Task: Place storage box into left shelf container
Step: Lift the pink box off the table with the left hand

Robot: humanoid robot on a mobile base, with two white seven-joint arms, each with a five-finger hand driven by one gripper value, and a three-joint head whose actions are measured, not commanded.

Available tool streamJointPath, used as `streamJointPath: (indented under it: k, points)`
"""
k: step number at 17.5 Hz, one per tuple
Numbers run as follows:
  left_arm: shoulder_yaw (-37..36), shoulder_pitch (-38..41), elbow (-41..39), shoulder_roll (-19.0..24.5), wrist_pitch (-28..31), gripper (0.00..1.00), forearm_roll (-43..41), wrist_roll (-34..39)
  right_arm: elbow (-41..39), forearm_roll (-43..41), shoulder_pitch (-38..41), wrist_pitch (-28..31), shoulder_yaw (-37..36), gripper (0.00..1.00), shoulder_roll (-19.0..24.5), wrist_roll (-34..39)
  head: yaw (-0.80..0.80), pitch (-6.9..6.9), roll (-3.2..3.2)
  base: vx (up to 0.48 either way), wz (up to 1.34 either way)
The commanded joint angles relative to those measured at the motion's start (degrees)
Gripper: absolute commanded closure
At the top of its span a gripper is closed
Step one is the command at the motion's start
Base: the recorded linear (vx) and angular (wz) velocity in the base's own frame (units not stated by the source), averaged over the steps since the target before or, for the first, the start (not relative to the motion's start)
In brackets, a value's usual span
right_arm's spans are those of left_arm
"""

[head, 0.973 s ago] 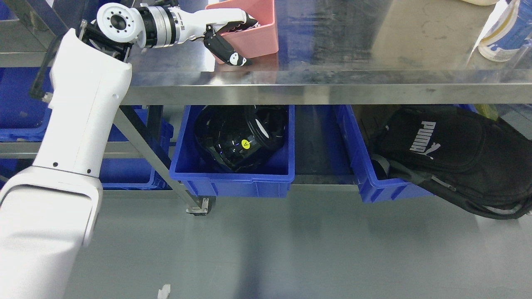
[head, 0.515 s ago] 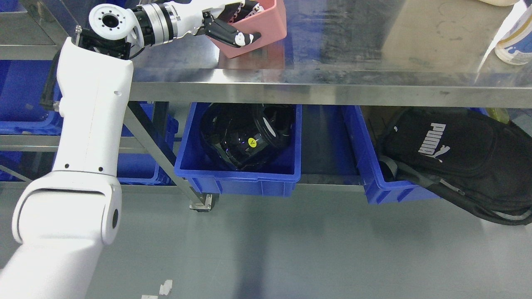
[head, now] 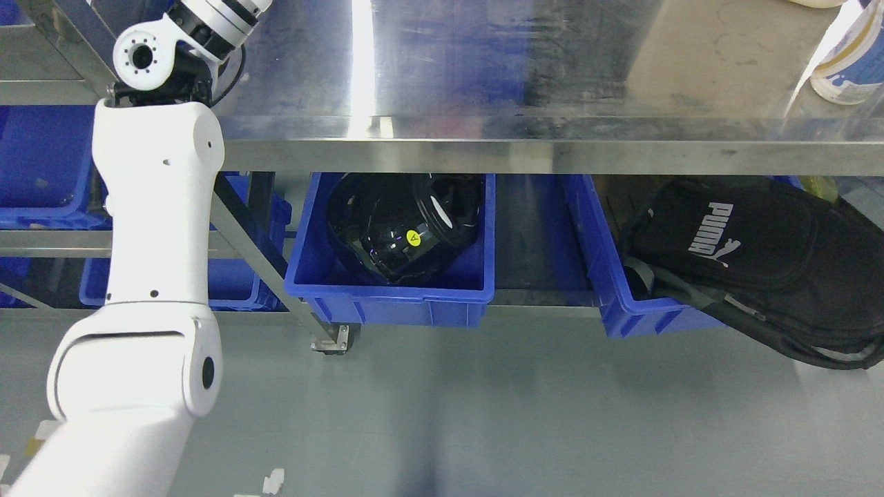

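At ten o'clock in the head view, the left arm (head: pixel 155 207) rises from the bottom-left corner, its white upper segment standing nearly upright against the front lip of the steel table (head: pixel 552 83), and its wrist ring (head: pixel 214 17) runs off the top edge at eleven o'clock. The left hand lies beyond that edge, so whether it is clenched, released or grasping cannot be told. Half a second ago the hand was in sight at twelve o'clock, curled over the rim of the pink storage box on the tabletop; now both hand and box are gone from the picture, and a bright glare streak sits on the bare steel where the box showed. The forearm has swung from lying across the table toward one o'clock to slanting up and to the right.

Below the table at six o'clock, a blue bin (head: pixel 394 304) holds a black helmet (head: pixel 400 224) with a small yellow sticker. At three o'clock a second blue bin (head: pixel 635 317) carries a black bag (head: pixel 760 248) that hangs over its right side. More blue bins (head: pixel 41 166) sit on the left shelf at nine o'clock, behind the arm. A white and blue bottle (head: pixel 846 59) stands at the table's far right, at two o'clock. The right arm does not show.
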Motion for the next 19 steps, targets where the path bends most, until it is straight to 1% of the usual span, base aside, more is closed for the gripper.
streamJointPath:
  k: [1, 2, 3, 5, 7, 9, 11, 13, 15, 17, 19]
  points:
    - [1.8, 10.6, -7.9, -0.2, -9.6, 0.97, 8.6, 3.6, -1.0, -0.1, -0.3, 0.0, -0.2, 0.00, -1.0, 0.0, 0.00, 0.00, 0.00, 0.000, 0.00]
    - [0.9, 12.5, -9.2, -0.2, -12.1, 0.97, 8.6, 8.5, -1.0, -0.1, -0.3, 0.0, -0.2, 0.00, -1.0, 0.0, 0.00, 0.00, 0.00, 0.000, 0.00]
    - [-0.6, 14.4, -11.1, -0.2, -13.6, 0.97, 8.6, 15.9, -1.0, -0.1, -0.3, 0.0, -0.2, 0.00, -1.0, 0.0, 0.00, 0.00, 0.00, 0.000, 0.00]
    - [-5.4, 18.0, -17.2, -0.2, -14.0, 0.96, 8.5, 30.7, -1.0, -0.1, -0.3, 0.0, -0.2, 0.00, -1.0, 0.0, 0.00, 0.00, 0.00, -0.003, 0.02]
    - [-11.0, 21.2, -24.5, -0.2, -13.8, 0.96, 8.5, 37.8, -1.0, -0.1, -0.3, 0.0, -0.2, 0.00, -1.0, 0.0, 0.00, 0.00, 0.00, -0.014, 0.08]
    - [-15.6, 24.1, -30.9, -0.2, -12.6, 0.96, 8.4, 39.9, -1.0, -0.1, -0.3, 0.0, -0.2, 0.00, -1.0, 0.0, 0.00, 0.00, 0.00, -0.035, 0.06]
    - [-19.6, 28.1, -36.3, -0.2, -11.7, 0.96, 8.4, 39.6, -1.0, -0.1, -0.3, 0.0, -0.2, 0.00, -1.0, 0.0, 0.00, 0.00, 0.00, -0.086, 0.07]
    - [-23.7, 34.6, -41.4, -0.2, -11.5, 0.96, 8.3, 38.5, -1.0, -0.1, -0.3, 0.0, -0.2, 0.00, -1.0, 0.0, 0.00, 0.00, 0.00, -0.125, 0.10]
    - [-24.7, 41.2, -44.5, -0.2, -11.5, 0.97, 8.3, 34.7, -1.0, -0.1, -0.3, 0.0, -0.2, 0.00, -1.0, 0.0, 0.00, 0.00, 0.00, -0.150, 0.15]
    - [-24.0, 45.5, -45.2, -0.2, -13.8, 0.97, 8.2, 30.4, -1.0, -0.1, -0.3, 0.0, -0.2, 0.00, -1.0, 0.0, 0.00, 0.00, 0.00, -0.157, 0.25]
    - [-23.0, 49.0, -45.2, -0.2, -16.1, 0.97, 8.2, 29.6, -1.0, -0.1, -0.3, 0.0, -0.2, 0.00, -1.0, 0.0, 0.00, 0.00, 0.00, -0.143, 0.43]
